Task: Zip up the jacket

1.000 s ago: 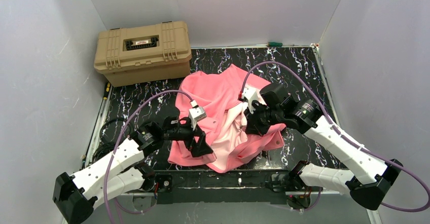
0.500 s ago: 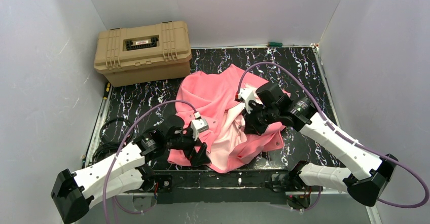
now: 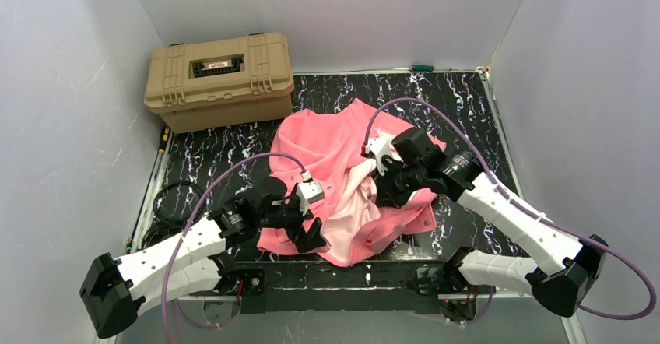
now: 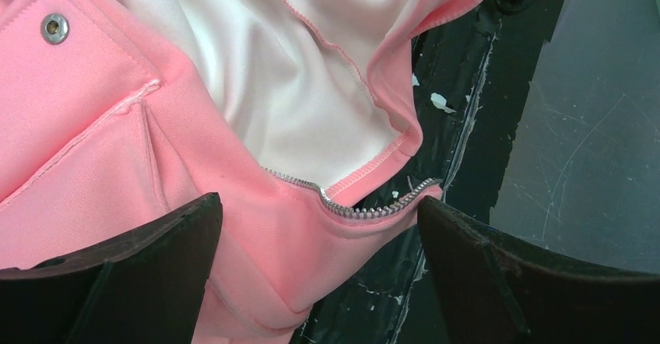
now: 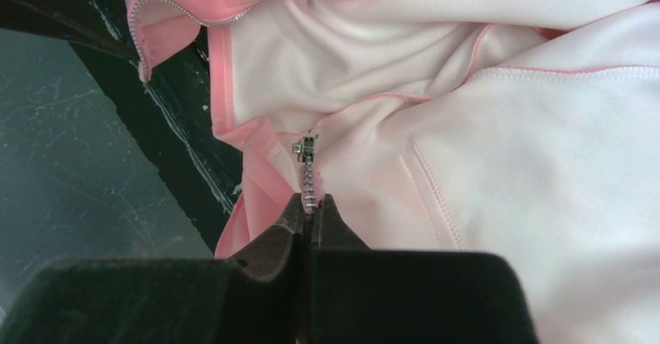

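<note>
Pink jacket (image 3: pixel 335 145): crumpled mid-table, front open, pale lining showing, hem at the table's near edge.
Table (image 3: pixel 467 103): black with white veining.
Left gripper (image 4: pixel 315 208): jaws spread wide and holding nothing, one finger on each side of the hem corner.
Teeth (image 4: pixel 366 210): a short silver run curving along that corner, between the left fingers.
Right gripper (image 5: pixel 311 202): jaws pinched tight on the zipper (image 5: pixel 310 180), just below the slider (image 5: pixel 305 145).
Snap (image 4: pixel 54 27): on a pocket flap, left of the lining.
Case (image 3: pixel 220 79): tan, lid down, far left corner, close to the jacket's far edge.
</note>
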Robot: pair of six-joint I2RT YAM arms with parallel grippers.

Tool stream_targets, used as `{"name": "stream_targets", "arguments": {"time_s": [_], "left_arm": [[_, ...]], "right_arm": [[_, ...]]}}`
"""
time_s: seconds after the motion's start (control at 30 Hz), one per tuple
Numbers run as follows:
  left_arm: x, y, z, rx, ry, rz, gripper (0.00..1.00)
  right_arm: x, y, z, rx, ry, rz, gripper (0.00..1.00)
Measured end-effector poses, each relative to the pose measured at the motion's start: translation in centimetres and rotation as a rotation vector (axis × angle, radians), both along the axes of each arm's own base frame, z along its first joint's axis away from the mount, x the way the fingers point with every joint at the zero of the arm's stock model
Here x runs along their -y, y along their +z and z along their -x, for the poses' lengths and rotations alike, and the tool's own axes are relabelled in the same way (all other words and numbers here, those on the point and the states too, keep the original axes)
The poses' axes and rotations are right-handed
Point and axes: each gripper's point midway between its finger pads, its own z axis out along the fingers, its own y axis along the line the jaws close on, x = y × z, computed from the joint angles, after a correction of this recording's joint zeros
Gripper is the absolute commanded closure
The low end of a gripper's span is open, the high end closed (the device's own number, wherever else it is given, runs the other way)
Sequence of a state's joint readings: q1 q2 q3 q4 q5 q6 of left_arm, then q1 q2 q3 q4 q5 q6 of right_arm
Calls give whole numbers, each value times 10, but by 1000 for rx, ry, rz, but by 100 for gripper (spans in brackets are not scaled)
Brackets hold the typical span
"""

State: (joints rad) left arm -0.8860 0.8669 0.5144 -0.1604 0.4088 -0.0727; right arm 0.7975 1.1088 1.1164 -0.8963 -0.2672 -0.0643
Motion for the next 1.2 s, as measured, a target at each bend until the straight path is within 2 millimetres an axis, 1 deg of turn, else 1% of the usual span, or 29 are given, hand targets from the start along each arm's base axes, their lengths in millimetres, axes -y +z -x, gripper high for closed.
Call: {"name": "stream_targets", "arguments": {"time_s": [0.13, 0.2, 0.27, 0.3, 0.33, 0.37, 0.5, 0.57, 0.63, 0.7, 0.77, 0.9, 0.97, 1.0, 1.07, 1.13, 1.2], "left_arm": [[1, -3, 0, -2, -8, -9, 36], [1, -7, 0, -9, -12, -21, 51], [1, -12, -1, -19, -14, -37, 76], [1, -15, -1, -25, -15, -45, 87], [1, -18, -1, -30, -16, -56, 94], [1, -21, -1, -34, -16, -66, 99], [1, -25, -3, -38, -16, -84, 100], [4, -19, -5, -23, -22, -74, 100], [8, -8, -9, 26, -52, -52, 100], [16, 13, -17, 111, -103, -13, 100], [25, 42, -24, 207, -180, 33, 100], [45, 129, -43, 488, -407, 124, 100], [50, 166, -47, 601, -527, 138, 100], [53, 181, -48, 652, -590, 142, 100], [54, 198, -47, 723, -688, 142, 100], [50, 202, -40, 734, -788, 126, 100], [46, 203, -33, 702, -866, 105, 100]], "right_arm": [[0, 1, -2, 5, -6, -5, 99], [0, 1, -2, 5, -7, -5, 99], [0, 2, -3, 6, -10, -7, 99], [0, 2, -3, 7, -10, -8, 99], [1, 2, -3, 9, -11, -9, 99], [1, 3, -3, 11, -11, -11, 99], [2, 6, -2, 20, -10, -21, 99], [1, 7, -2, 22, -4, -26, 99], [0, 8, 0, 18, 7, -33, 99], [-3, 9, 2, 13, 26, -46, 99], [-6, 11, 3, 8, 45, -59, 99], [-17, 24, 3, 11, 101, -100, 99], [-24, 35, 6, 10, 142, -137, 99], [-26, 39, 7, 8, 160, -153, 99], [-29, 46, 12, 1, 192, -176, 99], [-30, 49, 16, -16, 216, -182, 99], [-32, 54, 19, -26, 241, -186, 99]]}}
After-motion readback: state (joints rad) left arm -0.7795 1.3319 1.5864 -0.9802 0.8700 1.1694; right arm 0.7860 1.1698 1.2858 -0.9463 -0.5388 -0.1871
